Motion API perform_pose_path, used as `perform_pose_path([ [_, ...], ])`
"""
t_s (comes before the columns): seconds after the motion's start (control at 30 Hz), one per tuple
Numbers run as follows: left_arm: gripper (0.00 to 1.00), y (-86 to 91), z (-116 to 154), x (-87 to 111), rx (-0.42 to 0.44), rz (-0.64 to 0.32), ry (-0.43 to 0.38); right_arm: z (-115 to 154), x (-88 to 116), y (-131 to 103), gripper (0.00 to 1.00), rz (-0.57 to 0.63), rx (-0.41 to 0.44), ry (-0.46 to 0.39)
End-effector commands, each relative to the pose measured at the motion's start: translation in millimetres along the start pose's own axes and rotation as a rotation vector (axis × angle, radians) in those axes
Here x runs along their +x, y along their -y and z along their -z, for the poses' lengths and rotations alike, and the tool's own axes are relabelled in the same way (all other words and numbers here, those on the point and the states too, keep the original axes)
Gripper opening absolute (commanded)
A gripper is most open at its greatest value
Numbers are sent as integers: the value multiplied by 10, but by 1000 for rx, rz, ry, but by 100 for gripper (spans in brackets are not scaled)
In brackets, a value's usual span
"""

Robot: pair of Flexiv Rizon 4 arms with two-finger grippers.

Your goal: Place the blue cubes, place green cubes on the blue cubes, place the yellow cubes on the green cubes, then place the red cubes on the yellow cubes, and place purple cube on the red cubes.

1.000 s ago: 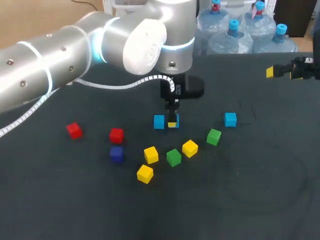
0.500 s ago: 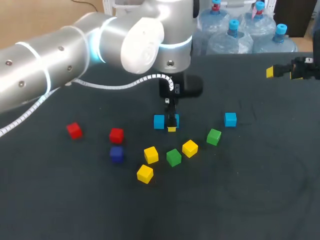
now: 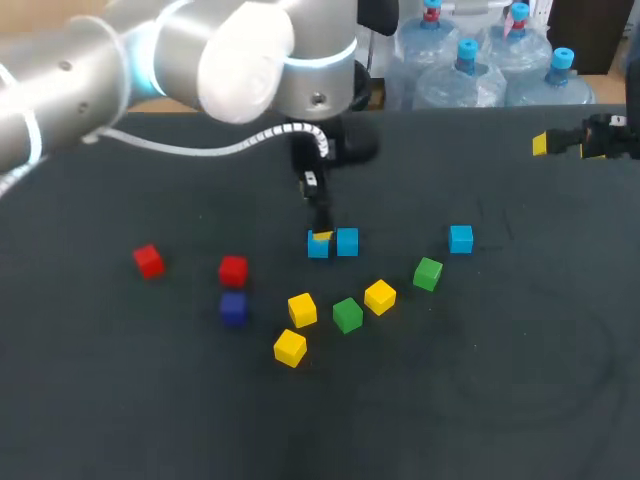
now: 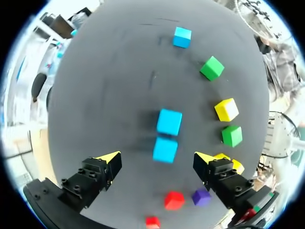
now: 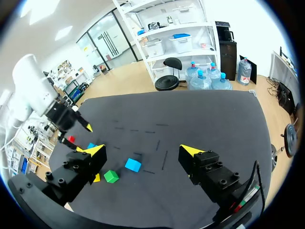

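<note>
1. The left arm (image 3: pixel 150 50) is being seen higher and further toward its own side than in the earlier frames. A second ago its hand was down at the right-hand cube of the blue pair; now that cube is standing free.
2. The left hand (image 4: pixel 157 157) is being held wide open above the two blue cubes (image 4: pixel 169 122) (image 4: pixel 165 149). Nothing is being gripped or touched by either finger.
3. The two blue cubes are sitting side by side on the table (image 3: pixel 500 380), touching or nearly so; contact cannot be confirmed.
4. The third blue cube (image 3: pixel 460 238) is lying well apart to the right, unchanged.
5. The green cubes (image 3: pixel 427 273) (image 3: pixel 347 314) and yellow cubes (image 3: pixel 301 309) (image 3: pixel 380 296) (image 3: pixel 289 347) are lying loose, nearer the robot than the pair. None is being stacked.
6. The red cubes (image 3: pixel 148 260) (image 3: pixel 232 270) and the purple cube (image 3: pixel 233 307) are lying to the left, with the purple cube just beside one red.
7. The right hand (image 5: pixel 143 150) is being kept open and empty above the far right of the table, same place as before.
</note>
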State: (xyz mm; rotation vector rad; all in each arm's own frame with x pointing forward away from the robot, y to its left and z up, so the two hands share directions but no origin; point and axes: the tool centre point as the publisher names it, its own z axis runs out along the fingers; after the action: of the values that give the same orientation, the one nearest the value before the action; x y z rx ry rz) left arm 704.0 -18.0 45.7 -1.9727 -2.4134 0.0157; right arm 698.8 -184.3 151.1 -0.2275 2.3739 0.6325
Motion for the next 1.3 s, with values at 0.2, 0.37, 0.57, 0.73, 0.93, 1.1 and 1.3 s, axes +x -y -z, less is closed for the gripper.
perform_pose_path([
  [0.2, 100, 196, 295, 673, -198, 145, 85, -8, -2, 10, 100, 1, -3, -1],
  [0.37, 100, 261, 338, 969, -204, 262, 131, -8, -2, 10, 100, 1, -3, -1],
  [0.57, 100, 270, 330, 1016, -184, 290, 127, -8, -2, 10, 100, 1, -3, -1],
  [0.73, 100, 270, 330, 1016, -184, 290, 127, -8, -2, 10, 100, 1, -3, -1],
  [0.93, 100, 270, 330, 1016, -184, 290, 127, -8, -2, 10, 100, 1, -3, -1],
  [1.1, 100, 204, 386, 1290, -209, 364, 129, -8, -2, 10, 100, 1, -3, -1],
  [1.3, 100, 268, 490, 2044, -256, 612, 67, -8, -2, 10, 100, 1, -3, -1],
])
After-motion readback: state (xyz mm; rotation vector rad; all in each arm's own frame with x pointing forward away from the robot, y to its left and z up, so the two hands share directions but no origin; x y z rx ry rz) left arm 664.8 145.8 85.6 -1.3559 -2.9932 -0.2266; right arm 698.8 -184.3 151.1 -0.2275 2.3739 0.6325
